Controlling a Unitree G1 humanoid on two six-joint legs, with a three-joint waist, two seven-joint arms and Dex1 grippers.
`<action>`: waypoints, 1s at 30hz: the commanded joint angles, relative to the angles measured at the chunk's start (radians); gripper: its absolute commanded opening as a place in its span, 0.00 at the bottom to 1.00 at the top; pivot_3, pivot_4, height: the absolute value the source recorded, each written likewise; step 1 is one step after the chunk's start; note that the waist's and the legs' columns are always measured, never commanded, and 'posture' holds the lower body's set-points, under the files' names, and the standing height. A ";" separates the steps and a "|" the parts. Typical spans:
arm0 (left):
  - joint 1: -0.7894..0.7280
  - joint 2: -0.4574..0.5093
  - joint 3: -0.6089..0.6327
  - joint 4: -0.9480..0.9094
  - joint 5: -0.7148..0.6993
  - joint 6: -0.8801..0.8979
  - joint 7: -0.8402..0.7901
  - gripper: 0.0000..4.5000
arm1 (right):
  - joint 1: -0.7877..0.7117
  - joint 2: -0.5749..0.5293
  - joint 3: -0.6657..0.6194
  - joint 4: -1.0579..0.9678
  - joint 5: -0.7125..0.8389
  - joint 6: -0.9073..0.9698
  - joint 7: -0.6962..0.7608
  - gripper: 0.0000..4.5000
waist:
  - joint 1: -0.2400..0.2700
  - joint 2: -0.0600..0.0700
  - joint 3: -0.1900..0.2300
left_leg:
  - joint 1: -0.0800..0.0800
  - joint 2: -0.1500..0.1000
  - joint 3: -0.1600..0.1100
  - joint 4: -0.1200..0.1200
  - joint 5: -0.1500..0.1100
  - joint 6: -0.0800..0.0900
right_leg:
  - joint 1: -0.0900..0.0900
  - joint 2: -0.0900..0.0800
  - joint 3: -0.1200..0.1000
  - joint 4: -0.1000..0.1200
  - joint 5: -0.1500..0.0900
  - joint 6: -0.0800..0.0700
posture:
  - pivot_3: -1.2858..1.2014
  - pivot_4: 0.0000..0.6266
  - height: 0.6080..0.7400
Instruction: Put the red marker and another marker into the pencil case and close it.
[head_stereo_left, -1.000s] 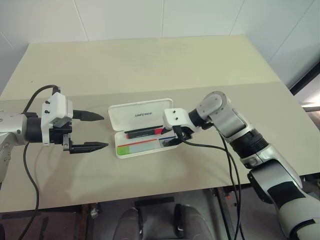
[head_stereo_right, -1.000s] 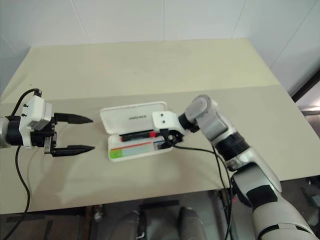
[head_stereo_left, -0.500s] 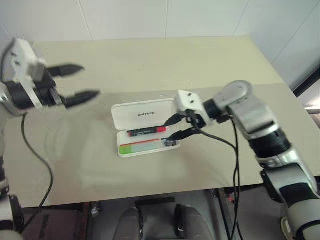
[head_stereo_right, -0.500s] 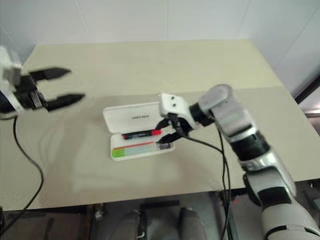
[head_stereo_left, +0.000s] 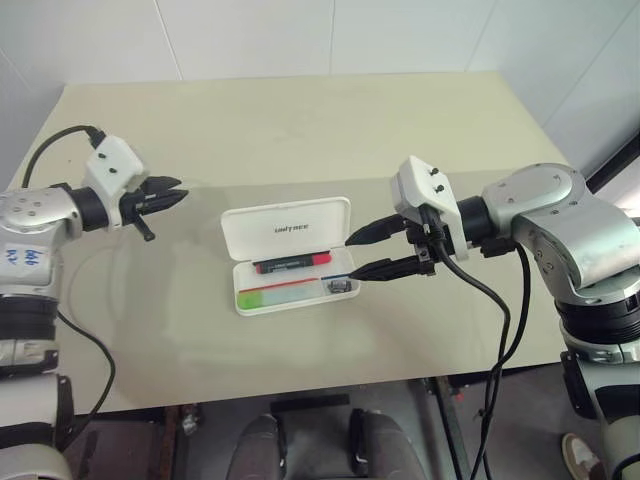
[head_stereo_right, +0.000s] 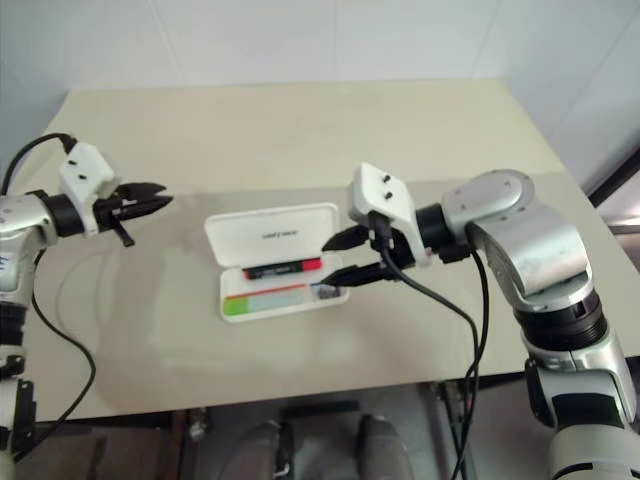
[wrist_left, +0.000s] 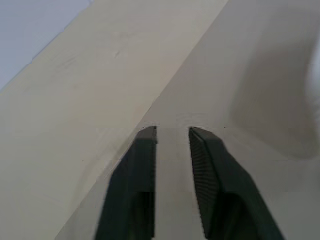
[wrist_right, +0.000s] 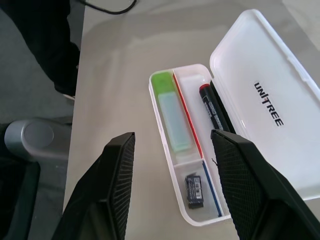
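Both arms have shifted since a second ago: the left tool (head_stereo_left: 172, 193), then spread wide beside the case's left end, now sits farther back and to the left with its fingers a little apart, holding nothing, and the right tool (head_stereo_left: 358, 254), then down at the tray's right end, has lifted clear and hangs just beside that end, fingers spread and empty. On the beige surface (head_stereo_left: 300, 130) the white pencil case (head_stereo_left: 290, 253) lies open, lid folded back flat. The red marker (head_stereo_left: 292, 264) rests in the rear channel of the tray, next to the hinge; a pale block with a green end (head_stereo_left: 275, 295) lies in the front channel, and a small dark object (wrist_right: 194, 189) sits in the little end compartment. Judging from this, the red marker is in and closing is still left. The risk lies there: the lid is flat on the surface, so a fingertip could fail to get under its edge and shove the light case along instead, or tip the tray and roll a marker out. A marker riding high could also keep the lid from latching. The lid carries dark lettering that reads "UNITREE" (wrist_right: 269, 103); the print on the red marker's barrel is too small to read.
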 joint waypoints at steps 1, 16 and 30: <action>-0.093 -0.048 -0.011 0.108 0.058 -0.133 0.057 0.00 | 0.005 -0.018 -0.056 -0.059 0.053 0.026 -0.048 0.57 | 0.008 0.000 0.000 | 0.000 0.000 0.001 0.000 0.000 0.001 | 0.000 0.000 0.000 0.000 0.000 0.000 | 0.52 0.24 1.00; -0.262 -0.244 -0.063 0.327 0.047 -0.222 -0.197 0.00 | 0.050 -0.112 -0.060 -0.112 0.148 0.043 -0.115 0.57 | 0.008 -0.001 -0.001 | 0.000 0.001 0.005 0.002 -0.003 0.003 | -0.001 0.000 -0.002 -0.001 0.001 0.002 | 0.52 0.24 1.00; -0.225 -0.197 -0.055 0.077 -0.063 0.060 -0.498 0.00 | 0.044 -0.160 -0.052 -0.081 0.176 0.019 -0.132 0.57 | 0.009 -0.001 -0.001 | 0.000 0.001 0.005 0.002 -0.004 0.003 | -0.001 0.000 -0.001 -0.001 0.001 0.002 | 0.52 0.24 1.00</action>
